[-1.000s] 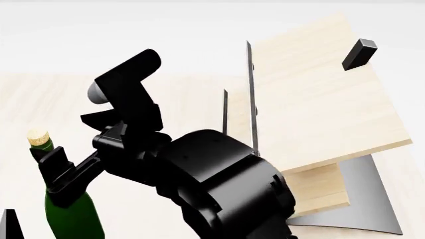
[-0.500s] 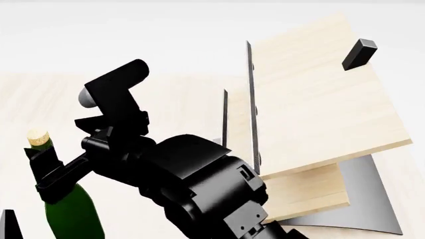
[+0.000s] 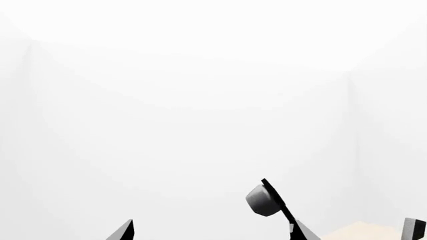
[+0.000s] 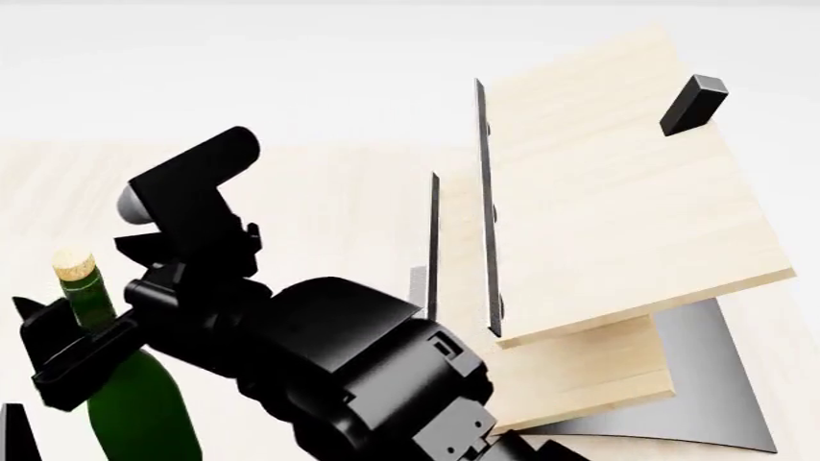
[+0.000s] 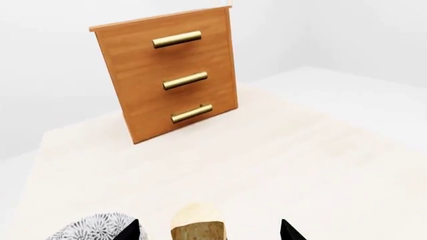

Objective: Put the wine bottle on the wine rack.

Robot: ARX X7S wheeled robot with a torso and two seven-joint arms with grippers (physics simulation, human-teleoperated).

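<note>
The wine bottle (image 4: 134,413) stands upright at the lower left of the head view, dark green with a tan cork (image 4: 73,261). My right gripper (image 4: 64,348) reaches across to it, open, its fingers on either side of the neck just below the cork. In the right wrist view the cork (image 5: 197,225) sits between the spread fingertips of the right gripper (image 5: 208,231) with a gap on each side. The wine rack (image 4: 615,211), slanted light-wood boards on a grey base, stands to the right. My left gripper (image 3: 217,232) is open and empty, facing white walls.
A brown cabinet (image 5: 167,75) with brass handles stands beyond the bottle in the right wrist view. A patterned grey-white bowl (image 5: 93,227) lies beside the bottle. The rack carries a small black block (image 4: 694,104) and dark edge rails (image 4: 487,221). My right arm (image 4: 346,365) hides the table's middle.
My right arm and gripper have moved left and a little down along the bottle's neck. The bottle has stayed in place. The rack has not moved.
</note>
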